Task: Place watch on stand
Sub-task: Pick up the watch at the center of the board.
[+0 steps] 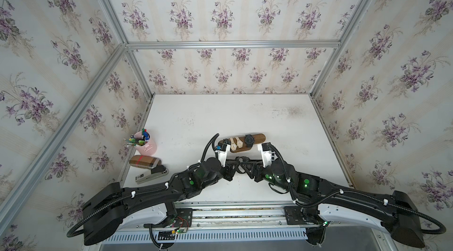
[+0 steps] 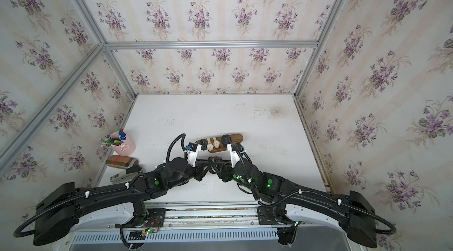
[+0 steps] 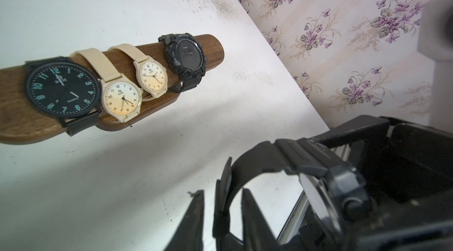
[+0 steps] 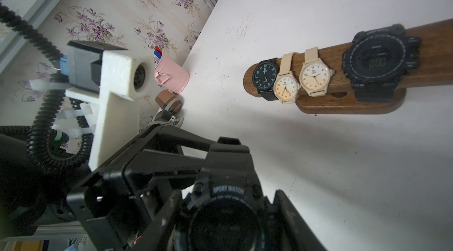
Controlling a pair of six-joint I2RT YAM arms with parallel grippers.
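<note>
1. At the left edge of the table (image 1: 220,115), one pink cup (image 1: 147,148) holds pens (image 1: 139,138). Just frontward of it lie one taped brown box (image 1: 144,161) and one stapler (image 1: 153,175).
2. Between stand and front edge, the left gripper (image 3: 221,192) sits with fingers parted astride the strap of a black sport watch (image 4: 228,222). The right gripper (image 4: 228,194) clamps the watch's case.
3. Mid-table, the wooden stand (image 1: 259,137) carries four watches: one black analog watch (image 3: 62,88), two cream watches (image 3: 121,99) and one black digital watch (image 3: 187,56). Its right end is bare, and open tabletop runs to the back and right edges.
</note>
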